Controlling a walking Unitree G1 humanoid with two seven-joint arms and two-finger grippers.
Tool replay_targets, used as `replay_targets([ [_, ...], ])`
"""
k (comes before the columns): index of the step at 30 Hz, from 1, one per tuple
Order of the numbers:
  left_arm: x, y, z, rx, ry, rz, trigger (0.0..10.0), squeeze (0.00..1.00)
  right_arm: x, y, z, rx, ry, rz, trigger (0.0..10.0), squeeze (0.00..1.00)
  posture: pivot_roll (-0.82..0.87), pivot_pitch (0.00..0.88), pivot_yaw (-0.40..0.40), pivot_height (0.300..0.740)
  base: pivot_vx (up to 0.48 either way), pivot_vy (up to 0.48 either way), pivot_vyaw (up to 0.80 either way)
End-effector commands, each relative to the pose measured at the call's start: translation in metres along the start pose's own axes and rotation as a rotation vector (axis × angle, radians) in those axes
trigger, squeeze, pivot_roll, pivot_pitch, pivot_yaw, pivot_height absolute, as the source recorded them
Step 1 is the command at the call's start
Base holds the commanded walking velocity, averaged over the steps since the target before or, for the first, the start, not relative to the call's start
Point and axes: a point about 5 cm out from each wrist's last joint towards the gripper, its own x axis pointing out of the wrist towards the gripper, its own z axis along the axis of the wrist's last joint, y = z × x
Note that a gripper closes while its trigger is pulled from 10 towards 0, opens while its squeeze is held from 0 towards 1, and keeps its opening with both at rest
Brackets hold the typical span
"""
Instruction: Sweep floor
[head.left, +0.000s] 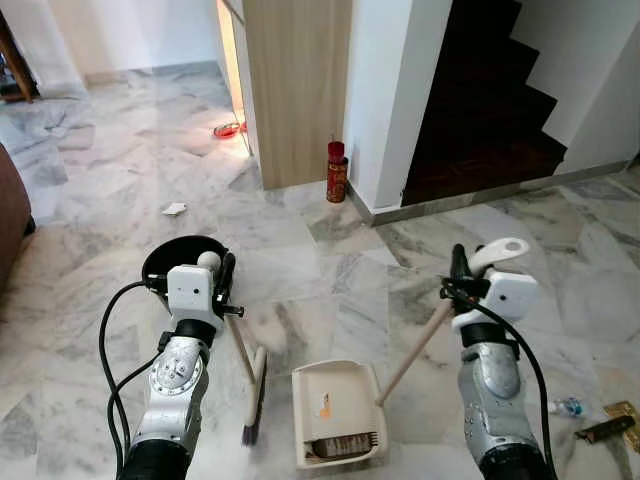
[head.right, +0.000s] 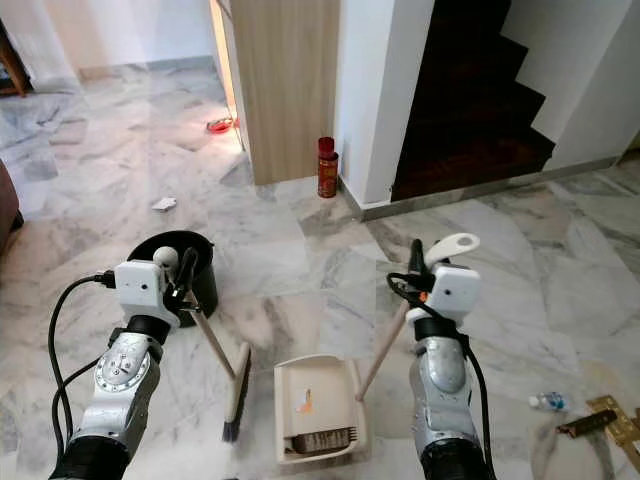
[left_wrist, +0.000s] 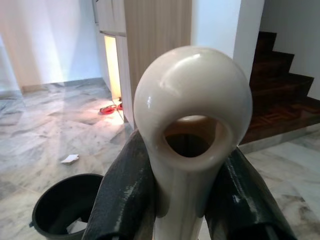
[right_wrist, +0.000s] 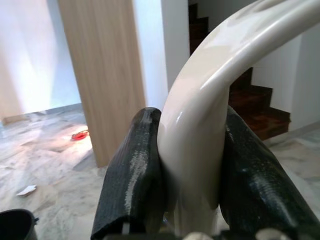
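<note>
My left gripper (head.left: 222, 276) is shut on the cream handle of a broom (head.left: 243, 352); its dark bristle head (head.left: 254, 402) rests on the marble floor. In the left wrist view the black fingers (left_wrist: 124, 192) clamp the handle's looped end (left_wrist: 192, 112). My right gripper (head.left: 461, 268) is shut on the long handle (head.left: 412, 352) of a cream dustpan (head.left: 333, 400), which stands on the floor between my arms with dark debris at its near end. In the right wrist view the fingers (right_wrist: 132, 172) squeeze the curved handle top (right_wrist: 200, 95). A white paper scrap (head.left: 174, 208) lies farther out.
A black bin (head.left: 178, 262) stands behind my left wrist. A red can (head.left: 337, 172) stands by the wooden cabinet (head.left: 296, 90) and white wall corner. Dark stairs (head.left: 480, 110) rise at right. A small bottle (head.left: 567, 406) and a gold-brown object (head.left: 612, 424) lie at lower right.
</note>
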Motion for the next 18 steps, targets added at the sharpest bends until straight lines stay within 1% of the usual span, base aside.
replay_targets([
  [1,0.0055,-0.0008,0.0120,0.008,-0.054,-0.007,10.0,0.00,0.0054,-0.0010,0.0063,0.012,-0.025,-0.007,10.0,0.00,0.00,0.000,-0.010,0.740,0.000,0.000,0.00],
  [7,0.0066,-0.0008,0.0127,0.006,-0.055,-0.005,10.0,0.00,0.0061,-0.0011,0.0066,0.015,-0.026,-0.005,10.0,0.00,0.00,0.000,-0.011,0.740,0.000,0.000,0.00],
  [18,0.0064,-0.0003,0.0127,0.003,-0.052,-0.002,10.0,0.00,0.0071,-0.0012,0.0073,0.021,-0.027,-0.008,10.0,0.00,0.00,0.000,-0.012,0.740,0.000,0.272,0.00],
])
